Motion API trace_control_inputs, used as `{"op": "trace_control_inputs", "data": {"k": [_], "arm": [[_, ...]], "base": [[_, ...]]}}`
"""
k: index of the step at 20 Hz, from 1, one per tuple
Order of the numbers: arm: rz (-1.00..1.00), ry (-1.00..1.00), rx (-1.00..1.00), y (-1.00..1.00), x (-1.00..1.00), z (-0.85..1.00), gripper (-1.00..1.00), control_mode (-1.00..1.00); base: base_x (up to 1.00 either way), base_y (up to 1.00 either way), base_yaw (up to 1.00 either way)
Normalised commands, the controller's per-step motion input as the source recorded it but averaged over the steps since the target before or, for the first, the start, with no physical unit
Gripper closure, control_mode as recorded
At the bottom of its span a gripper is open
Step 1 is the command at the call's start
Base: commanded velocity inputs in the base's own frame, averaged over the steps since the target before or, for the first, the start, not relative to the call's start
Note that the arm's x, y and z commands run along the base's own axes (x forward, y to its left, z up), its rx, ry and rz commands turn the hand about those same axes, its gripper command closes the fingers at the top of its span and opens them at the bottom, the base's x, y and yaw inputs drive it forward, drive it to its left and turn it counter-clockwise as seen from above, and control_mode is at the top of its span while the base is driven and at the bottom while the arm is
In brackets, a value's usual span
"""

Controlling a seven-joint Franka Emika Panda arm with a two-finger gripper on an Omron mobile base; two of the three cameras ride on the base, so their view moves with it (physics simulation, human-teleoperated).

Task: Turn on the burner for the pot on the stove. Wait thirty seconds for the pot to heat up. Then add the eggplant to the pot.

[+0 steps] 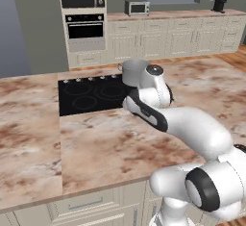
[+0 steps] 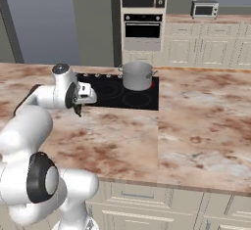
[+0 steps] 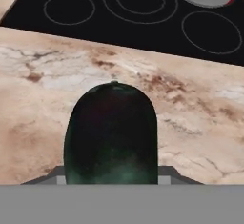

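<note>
A dark, nearly black eggplant [image 3: 112, 132] with a greenish sheen stands close before the hand camera, and my gripper [image 2: 79, 108] is shut on it, above the marble counter just in front of the stove [image 2: 117, 97]. My fingertips show on both sides of the eggplant in the hand view. The grey steel pot [image 2: 137, 75] stands lidless at the stove's back right corner, well beyond and to the right of my hand. A red glow of the burner [image 2: 155, 83] shows at the pot's base. In the left base view my arm covers part of the pot [image 1: 133, 71] and hides the gripper.
Small silver knobs [image 2: 98, 75] line the far edge of the black cooktop [image 1: 86, 97]. Brown marble counter [image 2: 196, 116] spreads on all sides. A wall oven [image 2: 142, 28] and a toaster oven [image 2: 205, 10] stand at the far wall.
</note>
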Motion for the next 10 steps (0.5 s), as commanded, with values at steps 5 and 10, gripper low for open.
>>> {"op": "trace_control_inputs", "data": {"k": [5,10], "arm": [[-0.11,0.01,0.0,-0.08,-0.99,0.76,1.0,-1.0],[-0.06,-0.38,-0.02,0.01,-0.58,0.52,1.0,-1.0]], "base": [[0.0,0.0,0.0],[0.0,0.0,0.0]]}}
